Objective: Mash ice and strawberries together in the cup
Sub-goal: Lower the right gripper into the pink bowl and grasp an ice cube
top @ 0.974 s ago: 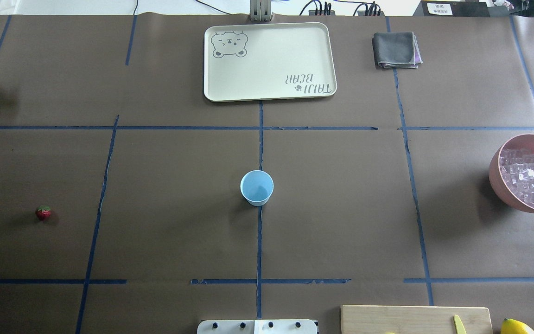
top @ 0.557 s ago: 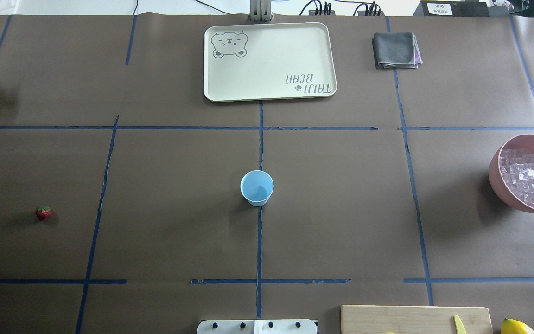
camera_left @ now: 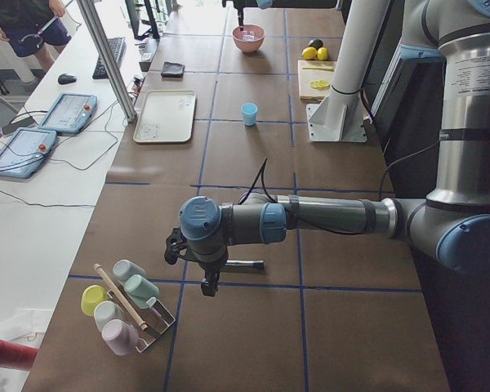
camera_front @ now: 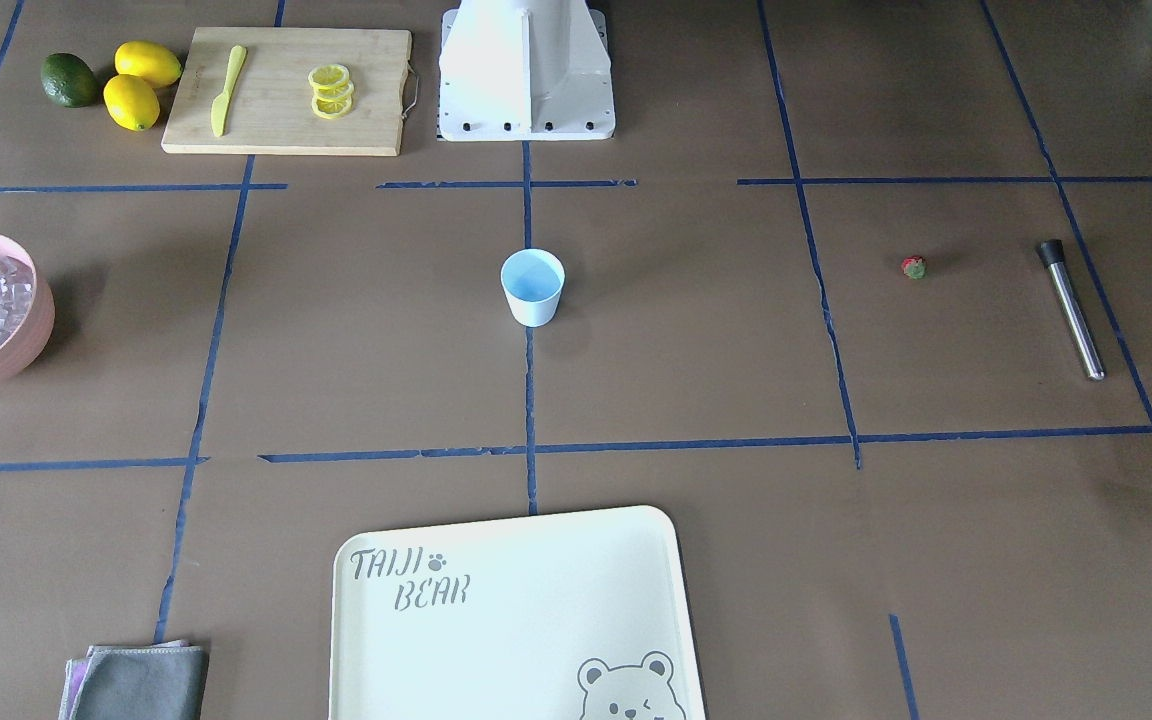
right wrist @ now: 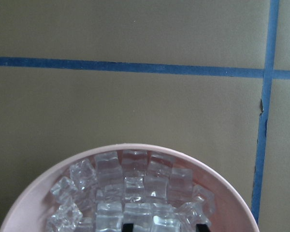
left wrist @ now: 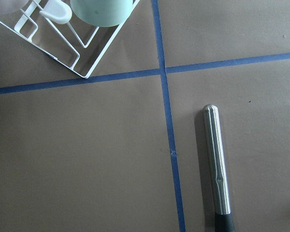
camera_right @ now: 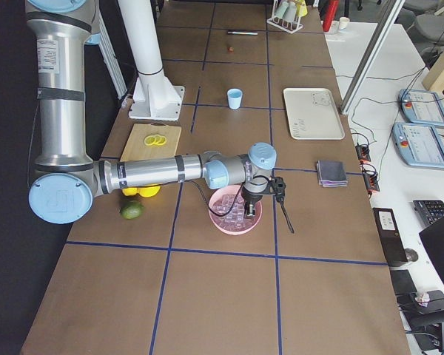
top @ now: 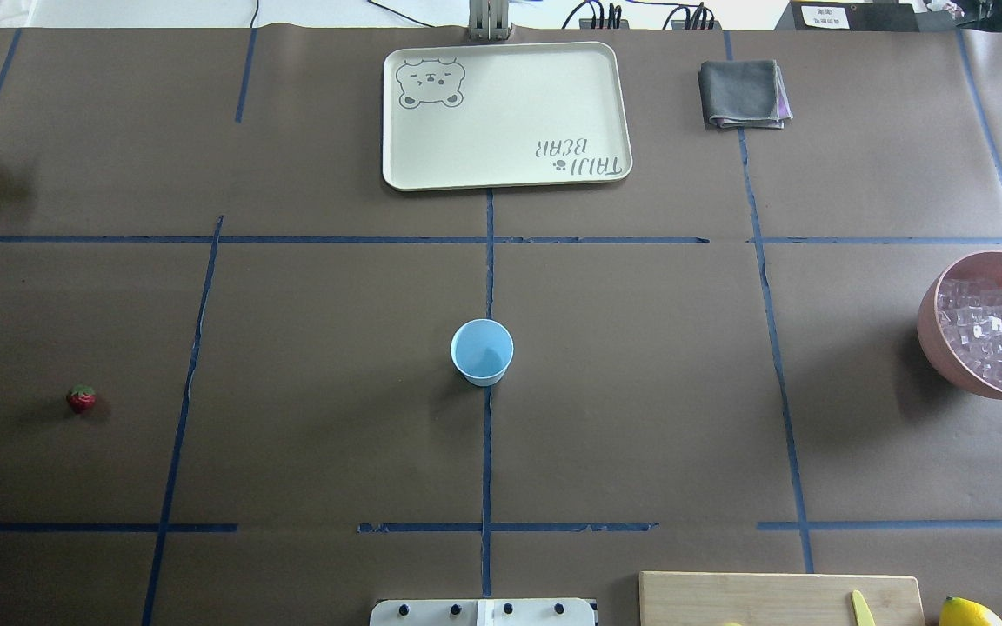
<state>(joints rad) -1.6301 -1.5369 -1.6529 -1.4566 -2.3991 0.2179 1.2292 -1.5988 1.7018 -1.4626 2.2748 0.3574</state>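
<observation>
Ice (right wrist: 135,193) fills the pink bowl (top: 931,348) at the right end of the bench (top: 640,417). The right pincer (right wrist: 163,227) hovers just over it, fingers half closed. The blue cup (top: 482,351) stands upright mid-bench, and the strawberry (top: 81,399) lies well apart to its left. The left pincer (camera_left: 206,286) hangs near a steel rod (left wrist: 216,164); I cannot tell whether it is released or clenched.

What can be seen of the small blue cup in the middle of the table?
The cup is a small tapered tumbler, pale blue inside and whitish outside, and it looks like plastic. It stands upright with its mouth up and appears empty. It sits at the middle of the brown table, right on a blue tape line. Nothing else touches it.
</observation>
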